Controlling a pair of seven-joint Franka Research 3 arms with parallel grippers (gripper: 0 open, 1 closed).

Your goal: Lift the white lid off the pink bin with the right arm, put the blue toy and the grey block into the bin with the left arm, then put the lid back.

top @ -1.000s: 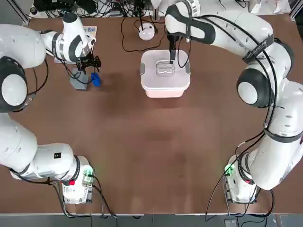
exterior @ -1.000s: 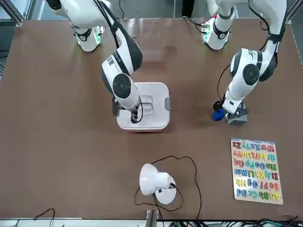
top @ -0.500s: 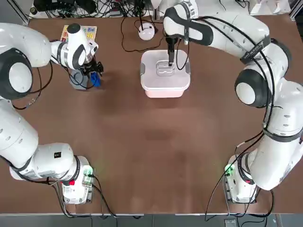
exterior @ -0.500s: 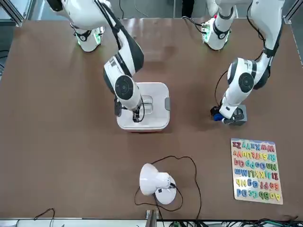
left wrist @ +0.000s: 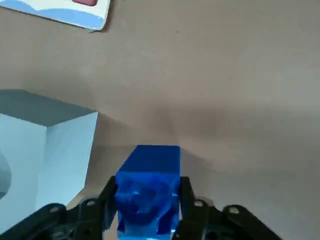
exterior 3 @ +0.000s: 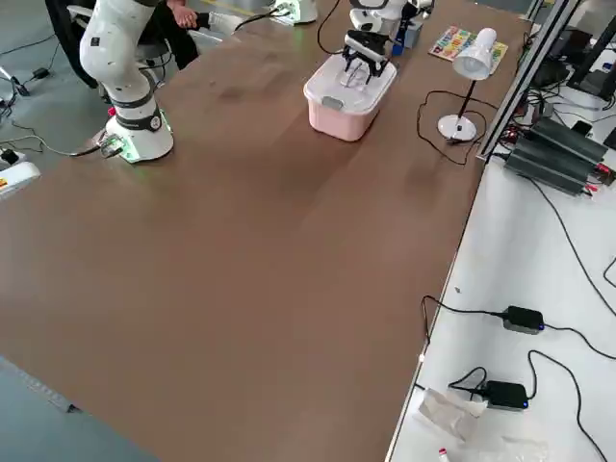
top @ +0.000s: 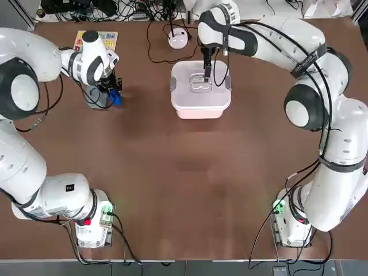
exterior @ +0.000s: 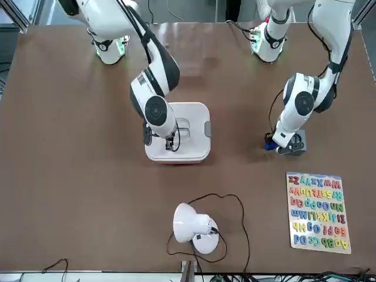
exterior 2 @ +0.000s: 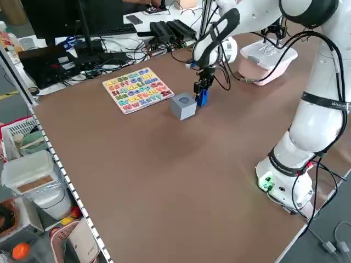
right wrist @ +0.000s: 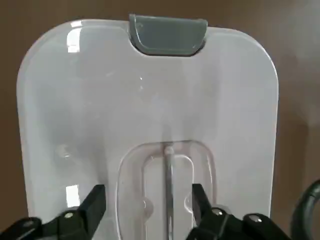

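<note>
White lid (top: 200,84) not off pink bin (top: 201,108) yet; my right end effector (right wrist: 146,212) sits spread over its handle. Left end effector (left wrist: 148,207) looks pinched on blue toy (left wrist: 148,187), likely on tabletop beside grey block (exterior 2: 183,105). Everything left.

Robotics lab, two large white jointed robot arms (top: 322,69) standing bolted at a broad brown surface (top: 184,172), black monitors and tangled cables (exterior 2: 164,30) crowding a white side bench, power adapters (exterior 3: 510,318) lying along its edge, clear plastic storage boxes (exterior 2: 27,175) sitting nearby
</note>
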